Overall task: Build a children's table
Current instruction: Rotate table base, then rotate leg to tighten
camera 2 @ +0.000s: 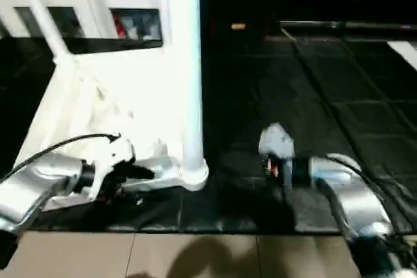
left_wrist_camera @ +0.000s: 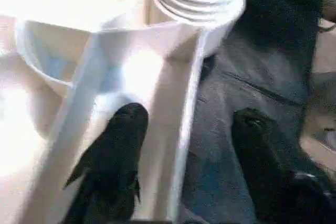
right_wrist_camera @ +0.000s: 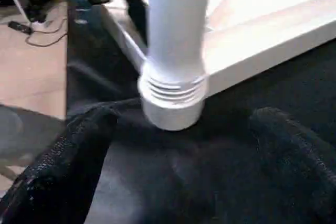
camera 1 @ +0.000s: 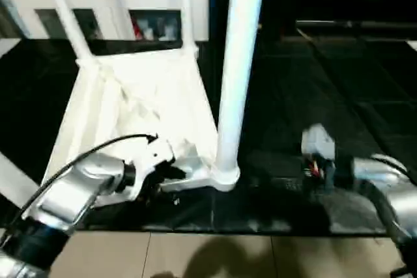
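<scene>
The children's table lies upside down on a black mat, its ribbed white underside facing up. A long white leg stands upright in the near corner socket, and two more legs rise at the far corners. My left gripper is at the near rim beside that socket. In the left wrist view, my left gripper is open and straddles the rim wall, one finger inside and one over the mat. My right gripper is open and low over the mat, just right of the leg's ridged base.
A white cabinet with glass-fronted shelves stands behind the table. The black mat stretches out to the right. Beige floor tiles run along the near edge.
</scene>
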{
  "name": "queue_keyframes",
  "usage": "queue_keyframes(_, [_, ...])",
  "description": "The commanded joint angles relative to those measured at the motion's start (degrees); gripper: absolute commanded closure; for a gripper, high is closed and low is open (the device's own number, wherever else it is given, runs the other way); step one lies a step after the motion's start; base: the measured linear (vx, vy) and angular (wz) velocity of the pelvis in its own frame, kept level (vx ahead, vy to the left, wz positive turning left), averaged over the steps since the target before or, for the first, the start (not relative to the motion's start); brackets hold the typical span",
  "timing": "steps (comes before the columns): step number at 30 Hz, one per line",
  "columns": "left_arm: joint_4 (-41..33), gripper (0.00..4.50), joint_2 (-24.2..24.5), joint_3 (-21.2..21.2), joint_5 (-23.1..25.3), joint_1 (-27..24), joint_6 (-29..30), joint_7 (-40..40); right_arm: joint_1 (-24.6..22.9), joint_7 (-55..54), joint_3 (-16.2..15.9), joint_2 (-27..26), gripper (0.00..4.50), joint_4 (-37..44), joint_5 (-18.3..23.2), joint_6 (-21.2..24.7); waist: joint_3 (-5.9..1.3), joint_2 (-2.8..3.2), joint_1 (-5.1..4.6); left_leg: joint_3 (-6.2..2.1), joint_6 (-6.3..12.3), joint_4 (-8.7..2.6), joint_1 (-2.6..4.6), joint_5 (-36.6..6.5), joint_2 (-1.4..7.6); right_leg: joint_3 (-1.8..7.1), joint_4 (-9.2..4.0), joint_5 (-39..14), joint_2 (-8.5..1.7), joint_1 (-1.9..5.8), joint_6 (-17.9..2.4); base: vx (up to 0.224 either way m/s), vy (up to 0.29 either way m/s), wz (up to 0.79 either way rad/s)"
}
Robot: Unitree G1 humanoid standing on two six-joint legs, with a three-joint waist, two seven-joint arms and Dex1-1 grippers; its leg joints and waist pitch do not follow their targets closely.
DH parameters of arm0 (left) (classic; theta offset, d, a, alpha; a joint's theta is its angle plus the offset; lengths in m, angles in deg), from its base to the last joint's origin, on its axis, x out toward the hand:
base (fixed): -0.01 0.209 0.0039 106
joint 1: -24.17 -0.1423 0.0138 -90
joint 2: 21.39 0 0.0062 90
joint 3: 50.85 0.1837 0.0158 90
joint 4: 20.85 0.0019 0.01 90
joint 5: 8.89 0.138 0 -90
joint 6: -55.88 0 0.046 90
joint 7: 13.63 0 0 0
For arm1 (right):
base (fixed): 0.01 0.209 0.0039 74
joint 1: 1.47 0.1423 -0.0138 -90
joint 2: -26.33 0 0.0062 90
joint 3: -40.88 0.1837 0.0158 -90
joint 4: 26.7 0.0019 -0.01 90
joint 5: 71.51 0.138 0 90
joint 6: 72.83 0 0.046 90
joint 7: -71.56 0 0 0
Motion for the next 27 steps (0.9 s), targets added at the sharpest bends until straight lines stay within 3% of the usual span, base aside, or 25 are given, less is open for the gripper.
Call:
queue_keyframes(1, [1.8, 1.92, -0.5, 0.1, 1.0, 1.0, -1.1, 0.9, -0.3, 0.5, -0.2, 1.0, 0.0, 2.7, 0.8, 1.7, -3.8, -0.57, 0.37, -1.05, 4.29, -3.59, 0.02, -7.9, 1.87, 3.45, -5.7, -21.9, -4.24, 3.24, -3.4, 0.0, 0.0, 0.0])
queue_keyframes(3, [3.6, 2.05, -1.6, 0.0, 1.0, 1.9, -1.6, 1.3, -1.4, 0.4, -0.2, 1.7, 0.0, 4.9, 1.4, 3.1, -3.84, -0.64, 0.45, -0.94, 4.44, -3.5, 0.24, -8.0, 1.89, 3.51, -5.79, -20.9, -4.12, 3.04, -3.7, 0.0, 0.0, 0.0])
queue_keyframes(9, [6.2, 2.61, -2.3, 0.8, 1.6, 3.0, -6.1, -1.7, -2.2, 0.0, -0.7, 2.4, 0.0, 7.6, 1.9, 6.0, -4.08, -0.76, 0.72, -1.16, 4.91, -3.46, -0.1, -6.6, 2.08, 3.52, -5.26, -17.6, -4.37, 3.34, -4.7, 0.0, 0.0, 0.0])
queue_keyframes(15, [7.5, 3.05, -2.0, 1.9, 2.1, 3.6, -6.8, -3.4, -1.6, -0.8, -1.2, 2.3, 0.0, 7.9, 1.6, 6.7, -3.94, -0.71, 0.62, -1.13, 4.43, -3.51, 0.0, -7.4, 2.03, 3.5, -5.51, -19.3, -4.5, 3.34, -4.4, 0.0, 0.0, 0.0])
queue_keyframes(17, [7.6, 3.17, -1.9, 2.1, 2.0, 3.6, -6.9, -4.1, -1.6, -0.9, -1.3, 2.3, 0.0, 8.1, 1.7, 6.9, -3.94, -0.48, 0.65, -1.21, 4.35, -3.56, 0.06, -7.4, 2.17, 3.51, -5.45, -19.0, -4.5, 3.28, -4.7, 0.0, 0.0, 0.0])
queue_keyframes(24, [8.3, 3.68, -2.6, 2.2, 2.0, 3.5, -7.6, -4.5, -2.1, -1.3, -1.4, 2.2, 0.0, 8.7, 1.5, 7.4, -4.04, -0.57, 0.62, -1.17, 4.4, -3.47, -0.03, -7.0, 2.17, 3.55, -5.21, -17.0, -4.52, 3.46, -5.6, 0.0, 0.0, 0.0])
queue_keyframes(27, [11.4, 3.95, -3.3, 2.0, 3.0, 4.7, -11.4, -4.9, -2.1, -1.5, -1.3, 2.1, 0.0, 8.8, 1.5, 7.4, -3.98, -0.51, 0.6, -1.13, 4.32, -3.49, 0.05, -7.4, 2.05, 3.51, -5.47, -18.1, -4.45, 3.43, -4.9, 0.0, 0.0, 0.0])
